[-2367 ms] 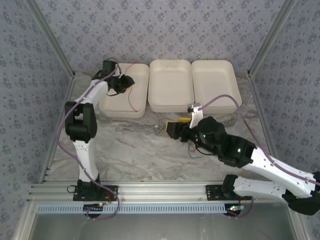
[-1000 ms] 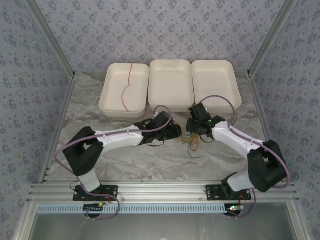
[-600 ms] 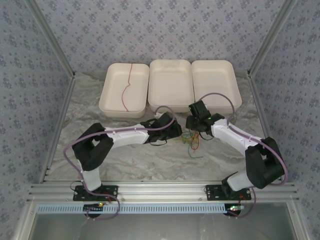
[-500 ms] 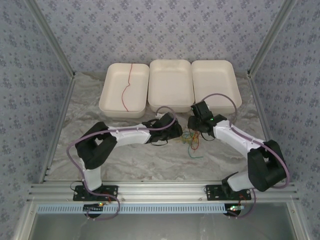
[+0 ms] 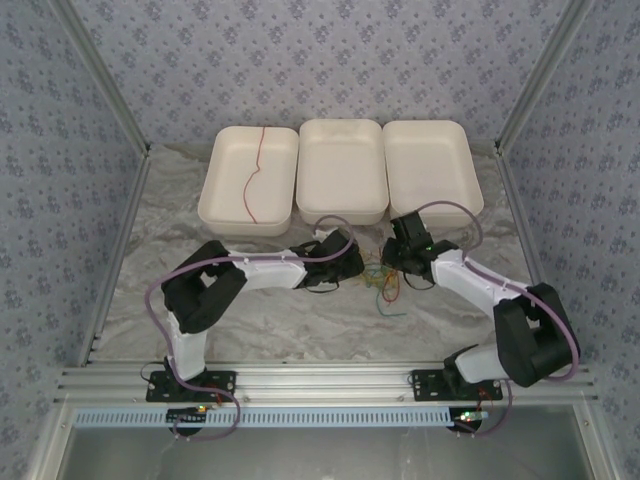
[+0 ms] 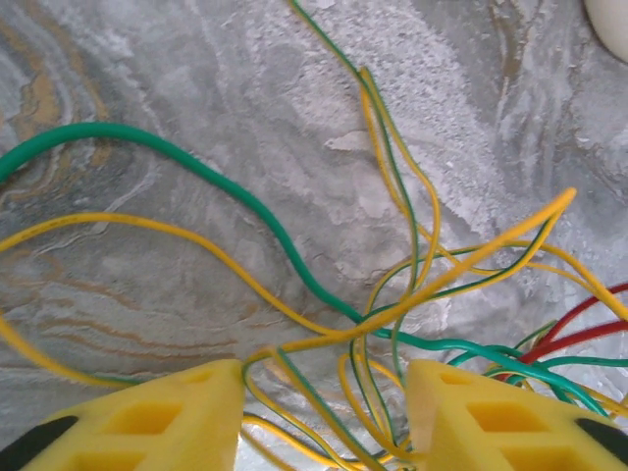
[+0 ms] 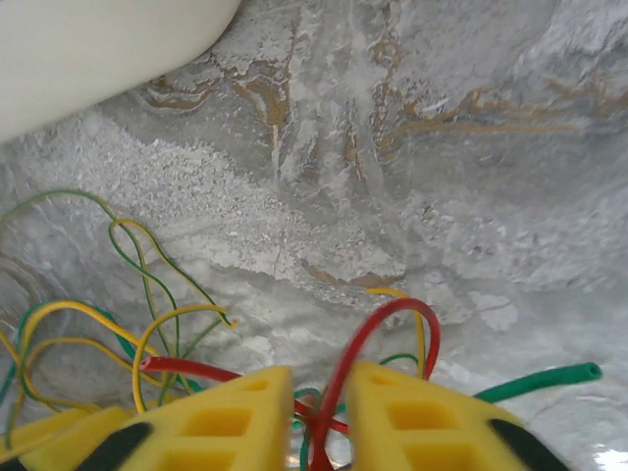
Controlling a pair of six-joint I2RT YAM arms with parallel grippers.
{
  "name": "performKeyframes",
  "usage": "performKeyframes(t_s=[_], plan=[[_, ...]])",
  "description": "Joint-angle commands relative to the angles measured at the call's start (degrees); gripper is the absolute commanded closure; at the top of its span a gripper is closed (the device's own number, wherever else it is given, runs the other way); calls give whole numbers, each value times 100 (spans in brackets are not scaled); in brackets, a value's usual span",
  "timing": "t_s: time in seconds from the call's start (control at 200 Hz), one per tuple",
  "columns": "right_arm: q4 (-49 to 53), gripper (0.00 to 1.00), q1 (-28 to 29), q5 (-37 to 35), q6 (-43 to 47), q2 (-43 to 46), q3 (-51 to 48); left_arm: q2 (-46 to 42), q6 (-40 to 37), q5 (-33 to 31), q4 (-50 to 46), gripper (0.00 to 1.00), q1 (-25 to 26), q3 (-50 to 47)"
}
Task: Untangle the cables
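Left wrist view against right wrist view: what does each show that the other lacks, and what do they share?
Left wrist: a thick green cable sweeping in from the left edge, and the left tool with fingers wide apart. Right wrist: a white tray corner, and a red cable loop running down between the close-set fingers of the right tool. Shared: tangled yellow and green cables on the marbled table.

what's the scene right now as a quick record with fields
tangle: green, yellow and red cables knotted on the table
left gripper: open, straddling the tangle
right gripper: jaws narrow around a red loop, grip unclear
left tray: one red cable lying inside
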State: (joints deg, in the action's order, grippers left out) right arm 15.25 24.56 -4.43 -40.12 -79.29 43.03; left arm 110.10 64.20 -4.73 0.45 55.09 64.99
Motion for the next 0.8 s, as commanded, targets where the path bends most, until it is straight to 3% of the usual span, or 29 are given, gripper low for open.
performKeyframes(t_s=[0.0, 0.095, 0.255, 0.515, 0.665, 0.794], plan=[[-195, 97, -23, 78, -155, 61, -66, 147, 57, -189, 192, 71, -29, -46], [-78, 100, 39, -192, -152, 515, -101, -30, 127, -347, 423, 100, -172, -409], [450, 100, 40, -509, 212, 1361, 93, -1192, 251, -590, 1476, 100, -565, -1808], [847, 100, -145, -619, 568, 1914, 480, -3350, -310, -927, 120, 100, -1225, -2334], [867, 100, -280, -612, 566, 2061, 548, -4144, -473, -678, -348, 100, -1809, -2616], [933, 100, -298, -654, 588, 2085, 584, -4489, -583, -551, -609, 100, -2016, -2761]])
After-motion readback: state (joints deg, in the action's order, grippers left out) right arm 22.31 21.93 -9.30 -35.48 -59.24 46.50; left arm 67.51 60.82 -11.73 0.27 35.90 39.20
